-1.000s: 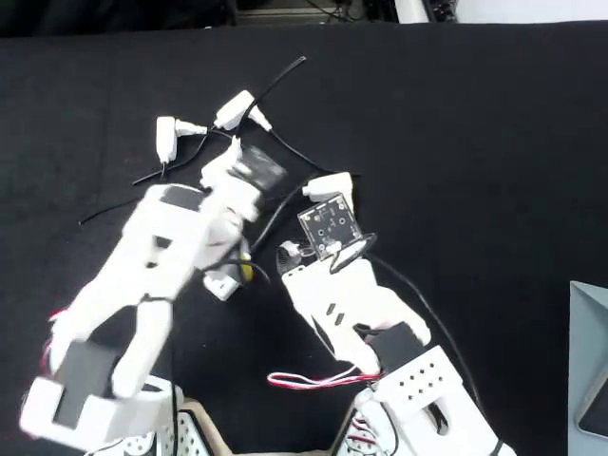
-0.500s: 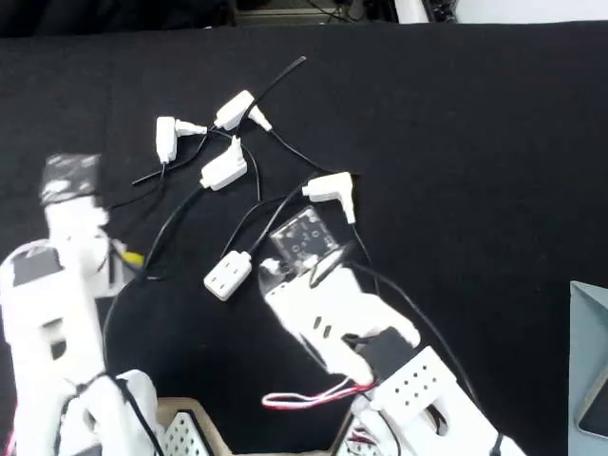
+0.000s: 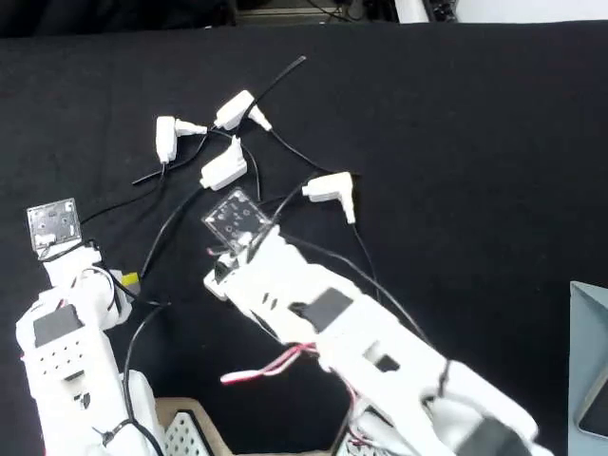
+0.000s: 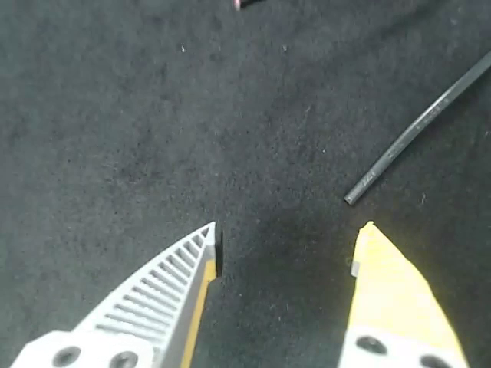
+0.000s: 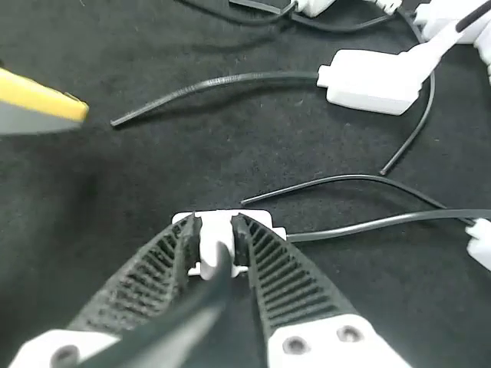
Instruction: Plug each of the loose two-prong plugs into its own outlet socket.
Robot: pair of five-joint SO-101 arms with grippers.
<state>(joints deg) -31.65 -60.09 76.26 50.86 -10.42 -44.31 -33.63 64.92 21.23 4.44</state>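
The right gripper (image 5: 217, 230) is clenched on a white plug above a white socket block (image 5: 261, 222); its own wrist view shows both ribbed black fingers (image 5: 261, 253) pressed against the plug's sides, with a thin black cable (image 5: 368, 222) leading away from the block over the black cloth (image 3: 475, 142). From the high view that grip is covered by the arm itself, which reaches from the near right edge to the middle of the table. That view does show the four other white plugs lying farther off: an angled plug (image 3: 328, 188) just right of the arm's wrist, a middle plug (image 3: 223, 169) just beyond it, a far plug (image 3: 235, 110) behind that, and a left plug (image 3: 166, 138) beside it, all apart from one another with their black cables crossing. Each of them is in a socket. The left gripper (image 4: 288, 230) sits at the near left, well apart from the plugs, released and holding nothing; its wrist view shows the white ribbed finger (image 4: 184, 264) and the yellow finger (image 4: 383, 268) spread wide over bare cloth, with a cut cable end (image 4: 414, 130) lying just beyond the yellow one
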